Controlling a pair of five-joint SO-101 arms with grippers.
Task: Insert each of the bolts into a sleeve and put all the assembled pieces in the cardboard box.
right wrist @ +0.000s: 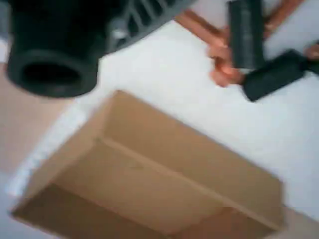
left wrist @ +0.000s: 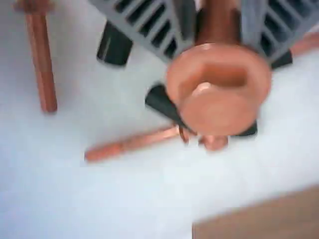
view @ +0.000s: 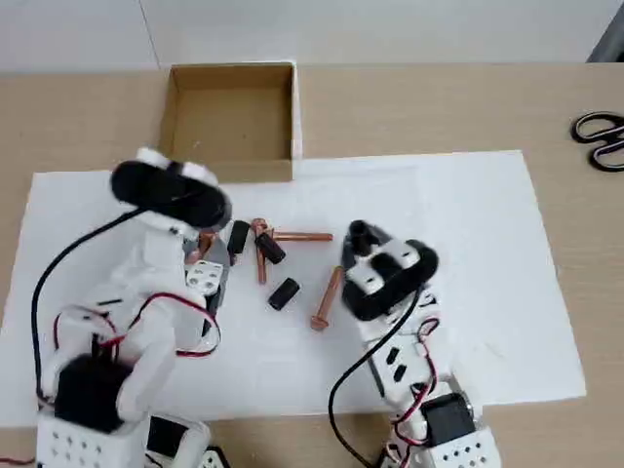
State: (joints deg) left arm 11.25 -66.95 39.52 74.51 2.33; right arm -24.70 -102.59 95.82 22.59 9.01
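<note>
The left gripper (left wrist: 219,22) holds a copper bolt (left wrist: 218,87) tight between its fingers. The right gripper (view: 363,242) clamps a black sleeve (right wrist: 52,59). The cardboard box (view: 231,122) stands at the back, left of centre.

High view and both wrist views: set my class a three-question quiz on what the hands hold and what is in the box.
1. True or false: the cardboard box already holds an assembled piece.
2. The left hand grips: A a copper bolt; B scissors; C nothing.
3. Complete: the right hand holds a black ____.
Key: 1 false; 2 A; 3 sleeve.
</note>
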